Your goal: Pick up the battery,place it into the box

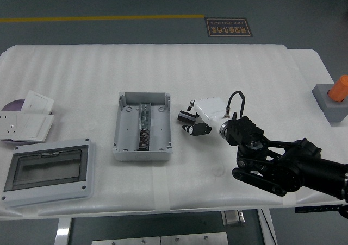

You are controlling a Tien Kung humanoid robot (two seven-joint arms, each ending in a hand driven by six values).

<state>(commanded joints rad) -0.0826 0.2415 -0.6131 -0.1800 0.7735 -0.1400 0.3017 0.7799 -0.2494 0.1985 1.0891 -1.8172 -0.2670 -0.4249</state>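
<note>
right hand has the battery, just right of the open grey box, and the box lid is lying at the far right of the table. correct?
Not quite. The right hand is open around the battery just right of the open grey box, not holding it, and the head view shows the lid at the near left of the table, not the far right. At the far right sits a grey block with an orange knob.

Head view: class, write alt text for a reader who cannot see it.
The robot's right hand is open around a small dark battery just right of an open grey box on a white table. The box's windowed lid lies at the near left.
</note>
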